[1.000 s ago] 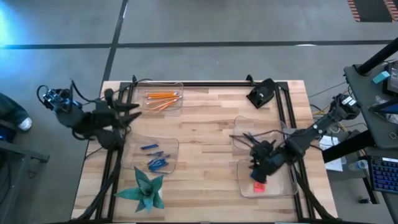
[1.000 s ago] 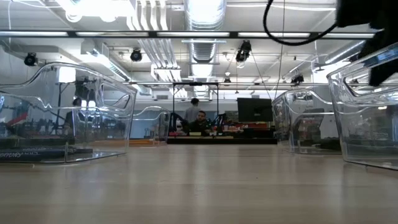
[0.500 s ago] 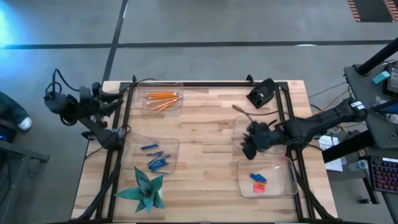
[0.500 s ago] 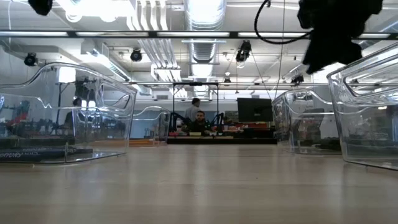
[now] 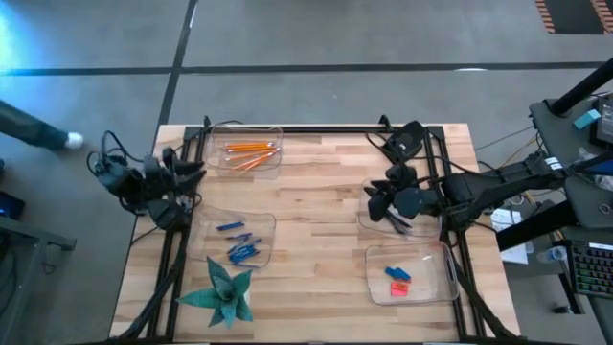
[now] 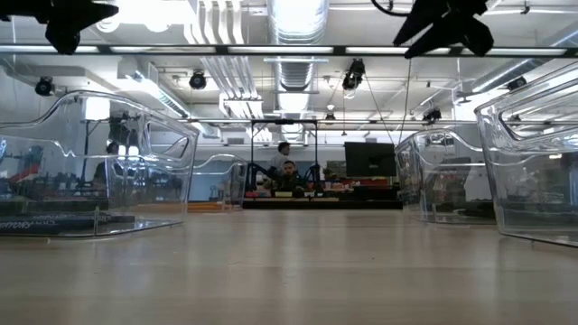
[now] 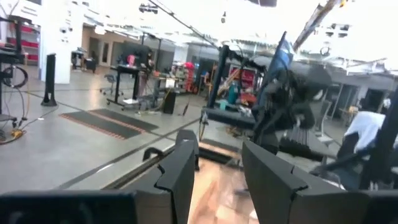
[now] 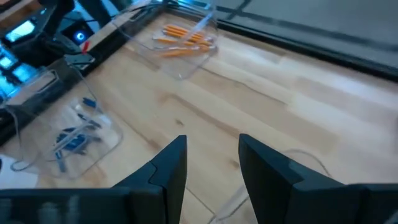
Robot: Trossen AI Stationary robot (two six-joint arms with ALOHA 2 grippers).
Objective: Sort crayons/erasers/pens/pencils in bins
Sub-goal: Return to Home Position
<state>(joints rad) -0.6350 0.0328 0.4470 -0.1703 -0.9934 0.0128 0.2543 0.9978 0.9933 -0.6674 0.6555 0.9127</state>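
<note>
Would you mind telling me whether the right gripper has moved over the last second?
Yes. In the high view the right gripper has gone from above the eraser bin toward the table's far edge, and now hangs over the pen bin, open.

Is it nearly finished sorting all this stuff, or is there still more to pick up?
It looks nearly finished. The pencils, crayons and erasers each lie in their own bin, and dark pens show in the fourth bin. Nothing is in hand: the right gripper hangs open and empty over the pens, and the left gripper is open at the table's left edge. No loose items show on the table.
</note>
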